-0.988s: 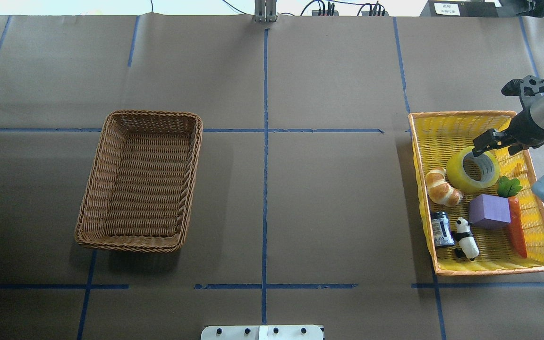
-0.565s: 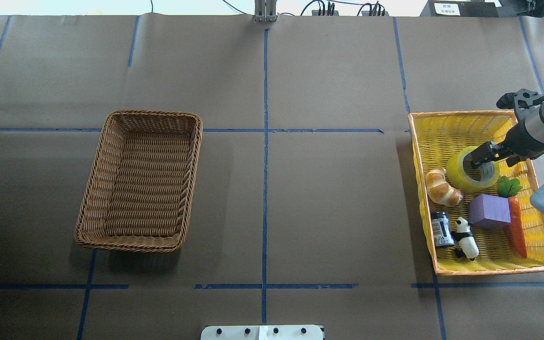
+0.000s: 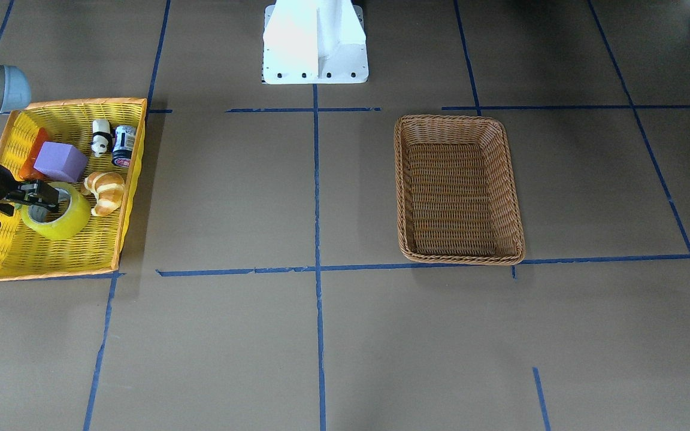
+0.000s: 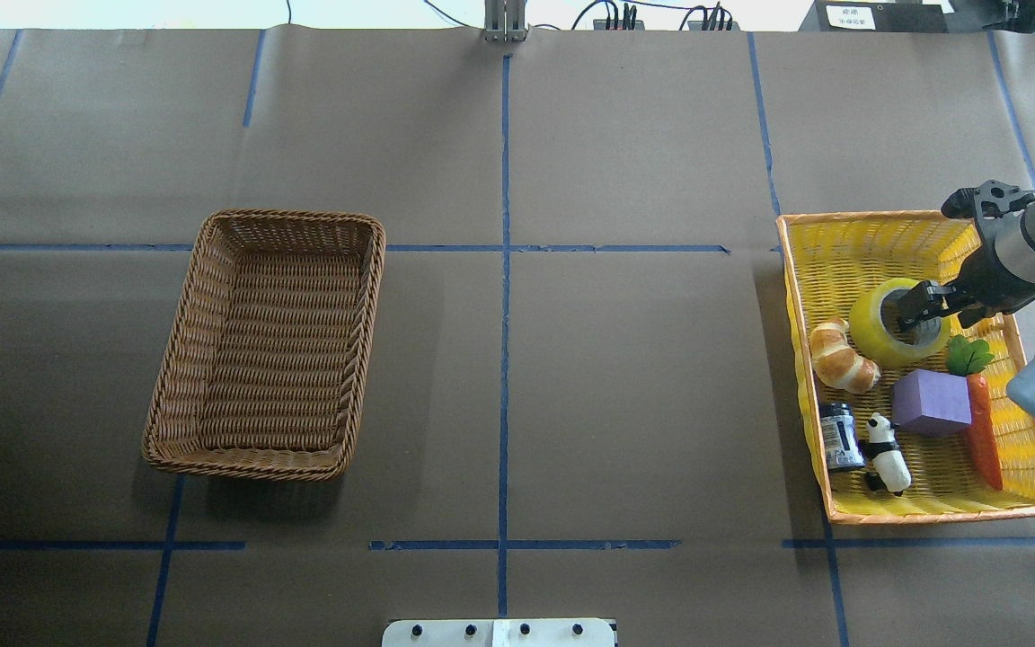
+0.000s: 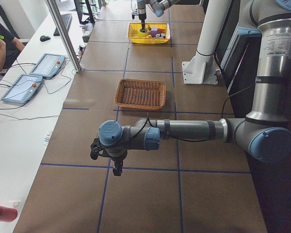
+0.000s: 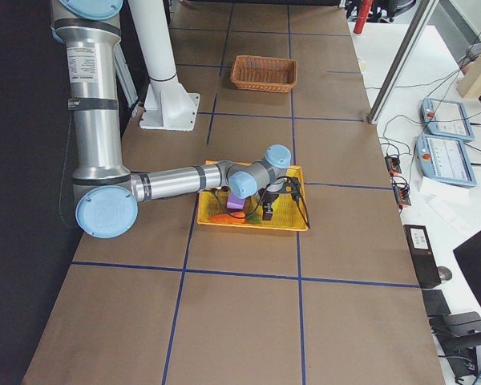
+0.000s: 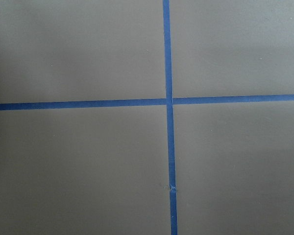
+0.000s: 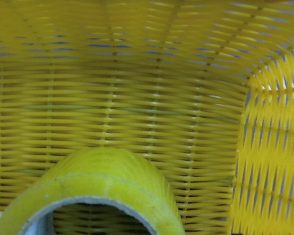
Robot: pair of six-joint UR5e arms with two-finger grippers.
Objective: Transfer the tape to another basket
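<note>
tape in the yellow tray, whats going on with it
The right end effector is down at the tape in the yellow tray, one finger inside its core, jaws apparently open around its wall. The tape lies beside the croissant, not yet lifted. The wicker basket across the table holds nothing. The left end effector hangs over the table, far from both.

Counting containers: two, being one basket point(image 4: 270, 359) at left and one yellow tray point(image 4: 859, 256) at right. Counting loose items lying in the tray: six, being one tape point(image 4: 870, 331), one croissant point(image 4: 841, 356), one purple block point(image 4: 931, 403), one carrot point(image 4: 983, 431), one panda figure point(image 4: 888, 455), one small can point(image 4: 839, 437). Counting robot arms: two, being one right arm point(image 4: 1021, 247) reaching over the tray, one left arm point(image 5: 184, 130) hanging at far left.
</note>
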